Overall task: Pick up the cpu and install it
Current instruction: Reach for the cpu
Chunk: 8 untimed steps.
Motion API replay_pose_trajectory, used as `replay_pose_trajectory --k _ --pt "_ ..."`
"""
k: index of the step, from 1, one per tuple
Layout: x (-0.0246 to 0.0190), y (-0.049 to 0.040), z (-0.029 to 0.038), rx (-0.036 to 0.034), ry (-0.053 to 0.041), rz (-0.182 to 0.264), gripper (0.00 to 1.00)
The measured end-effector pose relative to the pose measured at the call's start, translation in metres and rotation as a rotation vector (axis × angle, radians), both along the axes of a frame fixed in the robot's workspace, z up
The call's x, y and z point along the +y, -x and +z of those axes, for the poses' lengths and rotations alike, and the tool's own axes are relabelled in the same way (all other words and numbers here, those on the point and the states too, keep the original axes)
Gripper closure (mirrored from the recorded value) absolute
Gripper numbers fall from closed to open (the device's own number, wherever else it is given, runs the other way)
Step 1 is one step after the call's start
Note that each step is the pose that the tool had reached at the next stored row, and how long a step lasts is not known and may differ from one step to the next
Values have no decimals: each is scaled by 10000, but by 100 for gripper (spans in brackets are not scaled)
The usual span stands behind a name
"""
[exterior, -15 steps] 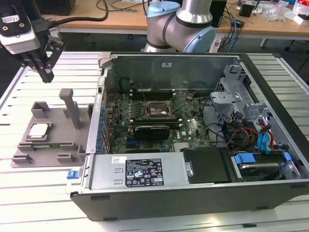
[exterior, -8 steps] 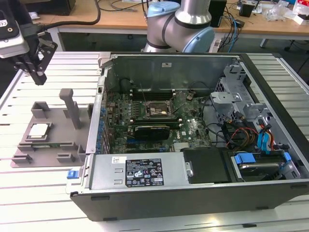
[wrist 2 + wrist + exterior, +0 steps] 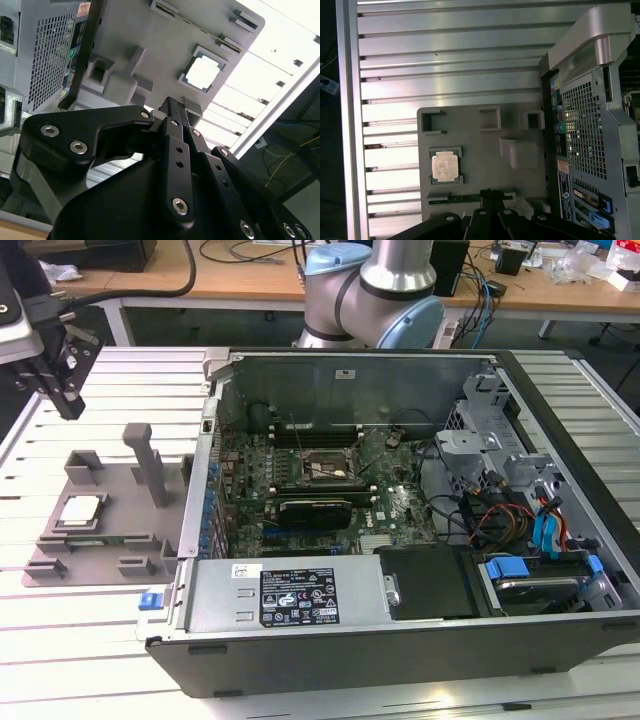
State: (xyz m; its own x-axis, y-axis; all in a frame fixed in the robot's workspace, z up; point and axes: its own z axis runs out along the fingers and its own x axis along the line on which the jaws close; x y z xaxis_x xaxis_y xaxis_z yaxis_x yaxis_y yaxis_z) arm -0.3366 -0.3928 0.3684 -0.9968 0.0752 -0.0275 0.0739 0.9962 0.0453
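Note:
The cpu (image 3: 82, 510) is a small square chip with a silvery top. It lies flat in a recess of the grey fixture plate (image 3: 120, 495), on the exterior view's left, beside the open computer case (image 3: 400, 640). Both wrist views show the cpu (image 3: 202, 72) (image 3: 445, 166) in its recess. My gripper (image 3: 68, 405) hangs above the table, higher than the plate and farther back, apart from the cpu. Its fingers (image 3: 171, 107) are shut with nothing between them. Inside the case, the black socket frame (image 3: 325, 468) sits on the motherboard (image 3: 400, 505).
The fixture plate carries raised grey posts (image 3: 150, 462) and brackets beside the cpu. A long black card (image 3: 315, 510) lies below the socket. Cables and blue drive bays (image 3: 550, 530) fill the case on the exterior view's right. The slatted aluminium table (image 3: 80, 640) surrounds everything.

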Motion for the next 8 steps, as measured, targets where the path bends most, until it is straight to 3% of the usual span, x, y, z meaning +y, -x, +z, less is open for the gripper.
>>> replay_pose_trajectory --k 8 --pt "4 162 -61 -1 -1 -1 89"
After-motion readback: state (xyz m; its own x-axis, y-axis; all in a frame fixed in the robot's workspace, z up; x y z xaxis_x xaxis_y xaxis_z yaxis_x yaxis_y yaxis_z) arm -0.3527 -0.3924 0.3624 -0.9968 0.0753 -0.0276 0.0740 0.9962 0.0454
